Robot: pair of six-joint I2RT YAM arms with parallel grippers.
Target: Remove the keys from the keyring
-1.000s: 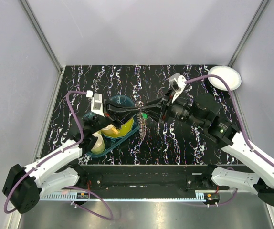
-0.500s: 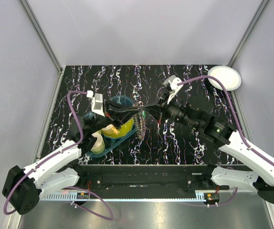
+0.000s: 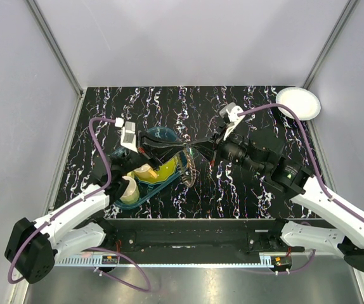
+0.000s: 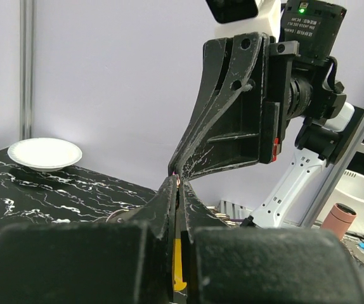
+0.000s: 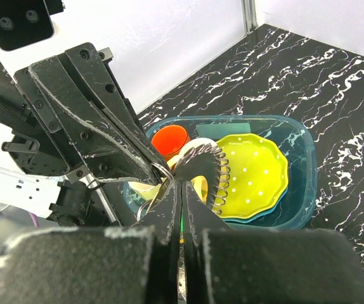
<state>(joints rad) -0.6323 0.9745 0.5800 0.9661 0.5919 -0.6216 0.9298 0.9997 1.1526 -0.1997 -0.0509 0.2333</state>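
The keyring (image 3: 191,170), a floppy brown-and-silver coiled loop, hangs in the air between the two grippers, above the right edge of the teal tray (image 3: 141,199). In the right wrist view the keyring (image 5: 219,174) dangles just past my fingertips. My left gripper (image 3: 187,149) is shut, with a yellow key head (image 4: 177,266) pinched between its jaws. My right gripper (image 3: 199,150) is shut tip to tip against it, with a green sliver between its jaws. A small metal ring (image 5: 159,170) shows at the left fingertips (image 5: 145,163).
The teal tray (image 5: 299,136) holds a yellow dotted plate (image 5: 258,171), an orange cup (image 5: 171,138) and a cream cup (image 3: 129,190). A white plate (image 3: 298,102) sits at the table's far right corner.
The right arm has shifted and its wrist has turned a little. The hanging keyring loop has swung slightly to the right. The left gripper stays shut and the right one has closed, tips together.
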